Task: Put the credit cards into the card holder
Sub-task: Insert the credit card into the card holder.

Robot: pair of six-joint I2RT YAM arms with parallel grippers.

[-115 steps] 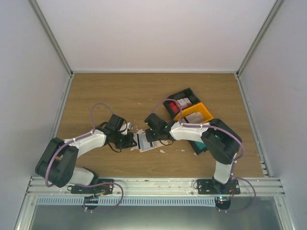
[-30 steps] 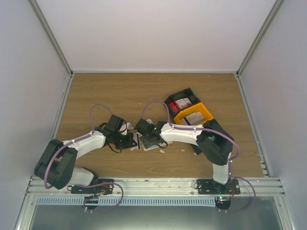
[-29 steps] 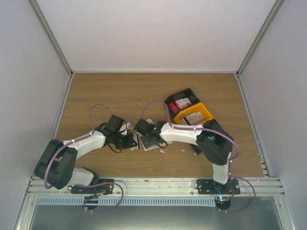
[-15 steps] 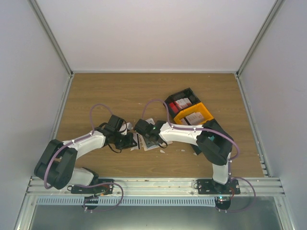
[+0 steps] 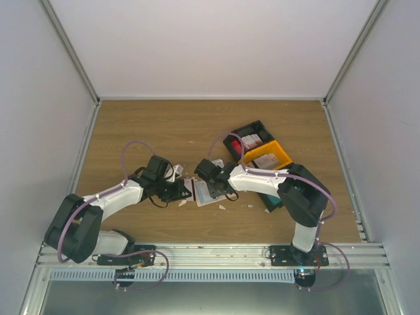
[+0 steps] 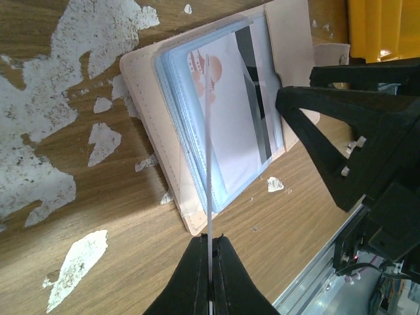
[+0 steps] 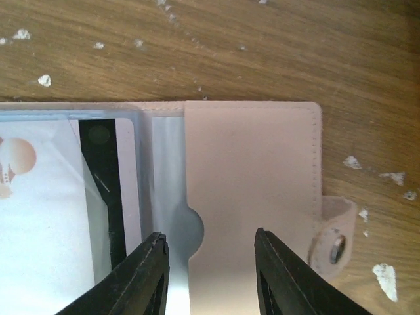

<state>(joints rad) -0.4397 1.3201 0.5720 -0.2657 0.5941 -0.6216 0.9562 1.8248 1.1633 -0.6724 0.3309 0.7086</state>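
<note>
**Card holder** (image 5: pixel 207 195): lies opened flat on the table (image 5: pixel 157 131), to the near-left of the yellow bin (image 5: pixel 286 158) and apart from it.
- Long axis: the opened length runs roughly left to right in the overhead view. The cover with the snap tab (image 7: pixel 333 247) is the end turned toward the yellow bin, and the sleeve-bearing cover is the end turned away from it.
- Look: beige outside with stitched edges. The bin-side cover has a beige pocket flap (image 7: pixel 252 177) with a rounded notch. A stack of pale bluish clear sleeves lies over the other cover.

**Credit card** (image 7: pixel 59 216): white, with a black stripe and a peach round mark. It sits under the top sleeve, its stripe lying across the holder's long axis.

**Left gripper** (image 6: pixel 210 244): at the holder's end away from the yellow bin. Its fingers are closed tight on a white card with a black stripe, held just beside the holder's end.

**Right gripper** (image 7: pixel 209 239): over the pocket flap at the bin-side end. Its fingers are spread apart and grip nothing. Whether they touch the flap cannot be told.

**Black bin** (image 5: pixel 244 128): against the yellow bin's far-left side.

**White scraps** (image 6: pixel 39 157): strewn on the wood around the holder.
</note>
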